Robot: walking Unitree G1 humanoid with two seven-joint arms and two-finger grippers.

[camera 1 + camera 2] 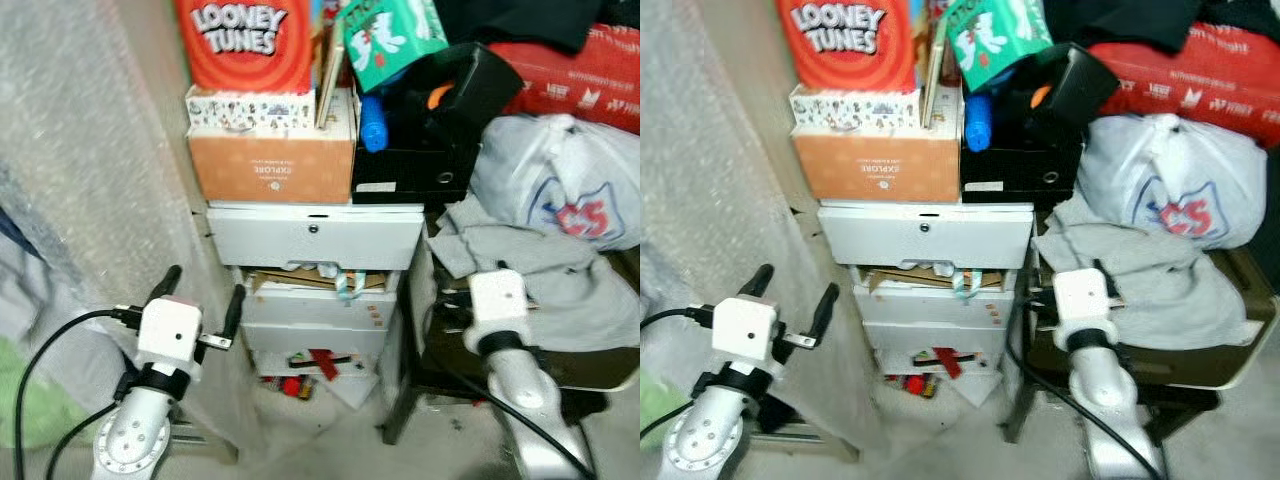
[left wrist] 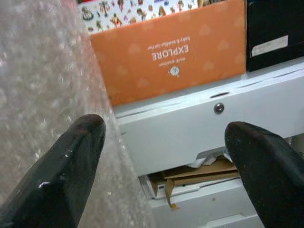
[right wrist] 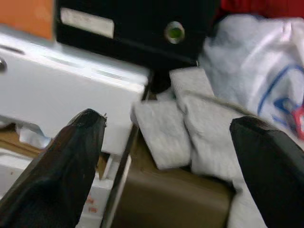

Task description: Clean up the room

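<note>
Taking the white drawer unit as the landmark, a wall of bubble wrap hangs to its left, and the left gripper hovers low in front of that wrap, just left of the unit's lower drawers, its two black fingers spread wide with nothing between them. On top of the unit sits an orange cardboard box printed EXPLORE, with a small patterned box and a red Looney Tunes box stacked above it. Under the unit's top drawer, brown cardboard pokes out of a gap, and red scraps lie on the floor at its foot. To the right on the unit's top stands a black box with a blue bottle beside it. Right of the unit, a grey garment is draped over a dark stool, with a white plastic bag resting above it. The right gripper is raised before the garment's edge, fingers wide apart and empty.
</note>
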